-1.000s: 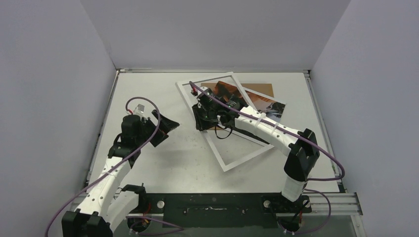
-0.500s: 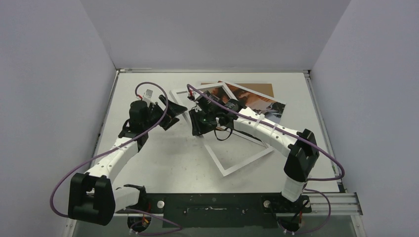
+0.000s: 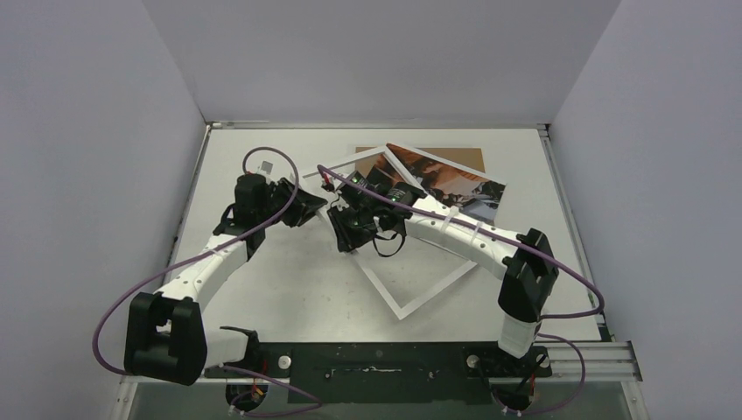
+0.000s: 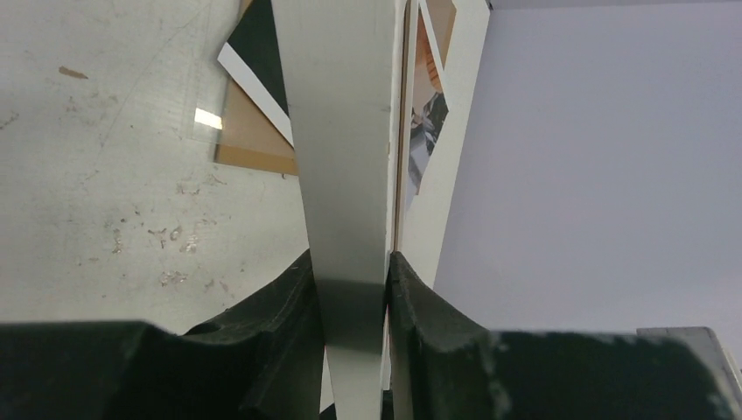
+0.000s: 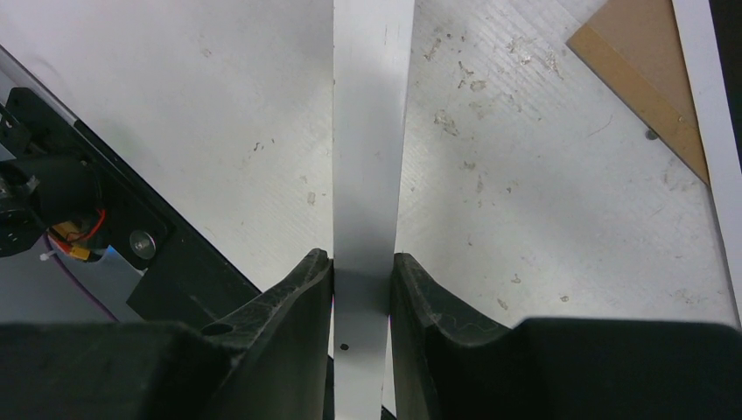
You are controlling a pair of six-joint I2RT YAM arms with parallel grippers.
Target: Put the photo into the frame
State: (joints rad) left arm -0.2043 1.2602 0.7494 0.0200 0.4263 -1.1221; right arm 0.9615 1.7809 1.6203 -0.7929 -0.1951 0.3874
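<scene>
The white frame [image 3: 436, 288] is tilted up off the table, its near corner pointing toward the arm bases. My left gripper [image 3: 317, 210] is shut on the frame's left edge; in the left wrist view the white bar [image 4: 346, 175] runs between the left gripper's [image 4: 350, 280] pads. My right gripper [image 3: 348, 229] is shut on the same edge, and in the right wrist view the frame's bar [image 5: 367, 131] sits pinched in that gripper [image 5: 361, 271]. The photo [image 3: 459, 185] lies flat behind the frame at the back right, and the left wrist view shows a strip of the photo [image 4: 427, 105].
A plain brown backing board [image 3: 468, 157] lies under the photo at the back; the same board shows beside the frame in both wrist views [image 4: 254, 140] [image 5: 647, 61]. Grey walls close in the table on three sides. The black base rail [image 3: 376, 359] runs along the near edge.
My left arm swung right to the frame and its open jaws closed on the frame's left edge. The right gripper kept its hold and lowered and turned the frame.
</scene>
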